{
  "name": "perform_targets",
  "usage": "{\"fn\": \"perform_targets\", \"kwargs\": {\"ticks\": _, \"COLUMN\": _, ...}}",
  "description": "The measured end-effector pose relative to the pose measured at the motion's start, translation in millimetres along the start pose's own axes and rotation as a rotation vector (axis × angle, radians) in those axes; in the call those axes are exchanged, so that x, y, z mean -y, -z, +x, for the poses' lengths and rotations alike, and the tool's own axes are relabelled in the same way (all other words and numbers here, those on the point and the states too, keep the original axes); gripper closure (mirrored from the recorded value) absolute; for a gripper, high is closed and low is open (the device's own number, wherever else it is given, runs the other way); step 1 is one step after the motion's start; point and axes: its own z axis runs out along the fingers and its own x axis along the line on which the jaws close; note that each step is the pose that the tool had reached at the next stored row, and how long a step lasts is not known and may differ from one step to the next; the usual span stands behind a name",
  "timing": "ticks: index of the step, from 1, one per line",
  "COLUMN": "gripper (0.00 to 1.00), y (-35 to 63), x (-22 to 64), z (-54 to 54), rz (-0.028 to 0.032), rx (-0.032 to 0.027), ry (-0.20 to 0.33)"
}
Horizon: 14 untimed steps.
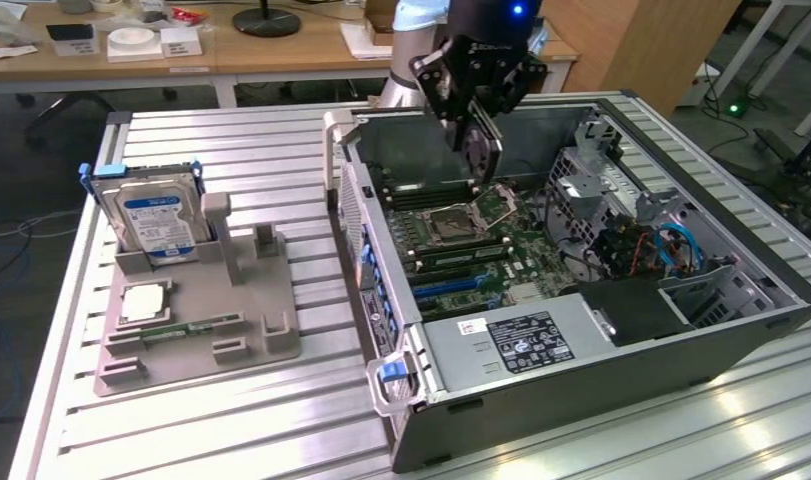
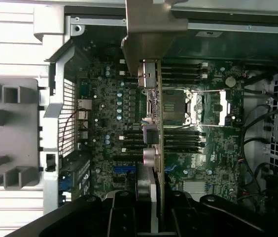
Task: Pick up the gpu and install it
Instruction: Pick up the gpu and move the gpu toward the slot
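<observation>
Found the fingers (image 1: 475, 120) closed on the gpu (image 1: 484, 155), clamping its upper edge. Noted the card held upright and edge-down inside the open computer case (image 1: 725, 320), over the motherboard (image 1: 519, 255), with the CPU socket (image 1: 453, 222) just beside its lower end at seven o'clock. Could not tell whether touching the board. Seen edge-on from the wrist, with its pale metal bracket (image 2: 146, 37) at the end away from the fingers. Recorded, in the exterior view at nine o'clock of the case, a grey holder (image 1: 232, 300) on the slatted worktop (image 1: 218, 430). Within it, noted a hard drive (image 1: 158, 215) standing upright at eleven o'clock and a green memory stick (image 1: 181, 329) lying flat at seven o'clock.
</observation>
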Motion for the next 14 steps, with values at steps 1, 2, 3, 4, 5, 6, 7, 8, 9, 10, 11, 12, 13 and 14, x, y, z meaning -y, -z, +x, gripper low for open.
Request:
{"fn": "perform_targets", "kwargs": {"ticks": 1, "gripper": 0.71, "y": -0.1, "x": 0.0, "z": -3.4, "rz": 0.0, "rx": 0.0, "ry": 0.0}}
{"fn": "perform_targets", "kwargs": {"ticks": 2, "gripper": 0.71, "y": -0.2, "x": 0.0, "z": -6.8, "rz": 0.0001, "rx": 0.0, "ry": 0.0}}
{"fn": "perform_targets", "kwargs": {"ticks": 3, "gripper": 0.71, "y": -0.3, "x": 0.0, "z": -10.3, "rz": 0.0, "rx": 0.0, "ry": 0.0}}
{"fn": "perform_targets", "kwargs": {"ticks": 4, "gripper": 0.71, "y": -0.4, "x": 0.0, "z": -13.6, "rz": 0.0001, "rx": 0.0, "ry": 0.0}}
{"fn": "perform_targets", "kwargs": {"ticks": 5, "gripper": 0.71, "y": -0.6, "x": 0.0, "z": -17.1, "rz": 0.0, "rx": 0.0001, "ry": 0.0}}
{"fn": "perform_targets", "kwargs": {"ticks": 6, "gripper": 0.71, "y": -0.6, "x": 0.0, "z": -20.3, "rz": 0.0001, "rx": 0.0, "ry": 0.0}}
{"fn": "perform_targets", "kwargs": {"ticks": 7, "gripper": 0.71, "y": -0.7, "x": 0.0, "z": -23.5, "rz": 0.0001, "rx": 0.0, "ry": 0.0}}
{"fn": "perform_targets", "kwargs": {"ticks": 8, "gripper": 0.71, "y": -0.8, "x": 0.0, "z": -26.6, "rz": 0.0001, "rx": 0.0, "ry": 0.0}}
{"fn": "perform_targets", "kwargs": {"ticks": 9, "gripper": 0.71, "y": -0.9, "x": 0.0, "z": -29.7, "rz": 0.0001, "rx": 0.0, "ry": 0.0}}
{"fn": "perform_targets", "kwargs": {"ticks": 10, "gripper": 0.71, "y": -1.0, "x": 0.0, "z": -32.9, "rz": 0.0001, "rx": 0.0, "ry": 0.0}}
{"fn": "perform_targets", "kwargs": {"ticks": 11, "gripper": 0.71, "y": -1.1, "x": 0.0, "z": -36.6, "rz": 0.0002, "rx": 0.0, "ry": 0.0}}
{"fn": "perform_targets", "kwargs": {"ticks": 12, "gripper": 0.71, "y": -1.2, "x": 0.0, "z": -39.8, "rz": 0.0001, "rx": 0.0, "ry": 0.0}}
{"fn": "perform_targets", "kwargs": {"ticks": 13, "gripper": 0.71, "y": -1.3, "x": 0.0, "z": -42.9, "rz": 0.0001, "rx": 0.0, "ry": 0.0}}
{"fn": "perform_targets", "kwargs": {"ticks": 14, "gripper": 0.71, "y": -1.4, "x": 0.0, "z": -45.9, "rz": 0.0001, "rx": 0.0, "ry": 0.0}}
